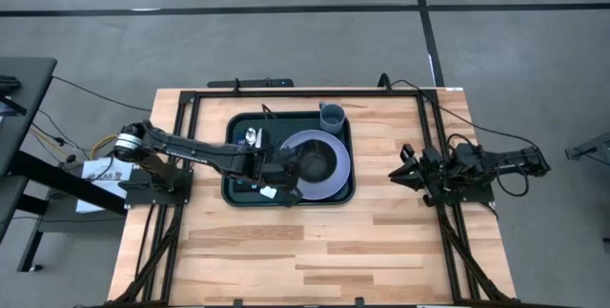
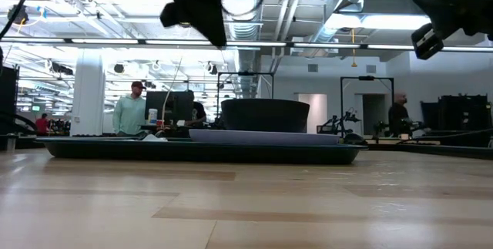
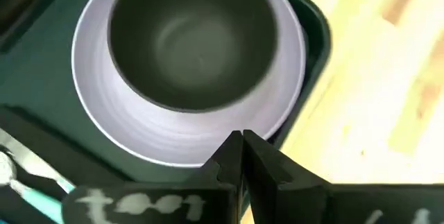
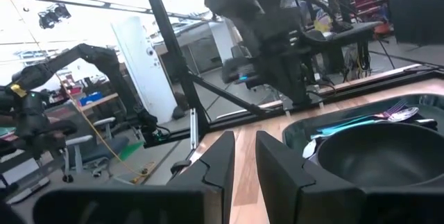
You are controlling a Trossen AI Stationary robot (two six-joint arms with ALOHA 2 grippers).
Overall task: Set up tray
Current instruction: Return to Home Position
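**Wooden table (image 1: 315,260) laid: left arm due home**

Your left gripper (image 3: 241,144), jaws closed on nothing, hangs over the near side of the green tray (image 1: 286,116), which lies toward the table's far edge. Lift clear of the cutlery (image 1: 251,137), then retract. Right gripper (image 4: 244,141) waits at the right edge, jaws slightly parted.

Two dark jointed arms.
Left arm (image 1: 191,151): pale metal base joint (image 1: 129,142), black wedge-shaped fingers (image 3: 267,175), white marking (image 3: 132,202); right arm (image 1: 486,163) with black cables (image 1: 512,182).
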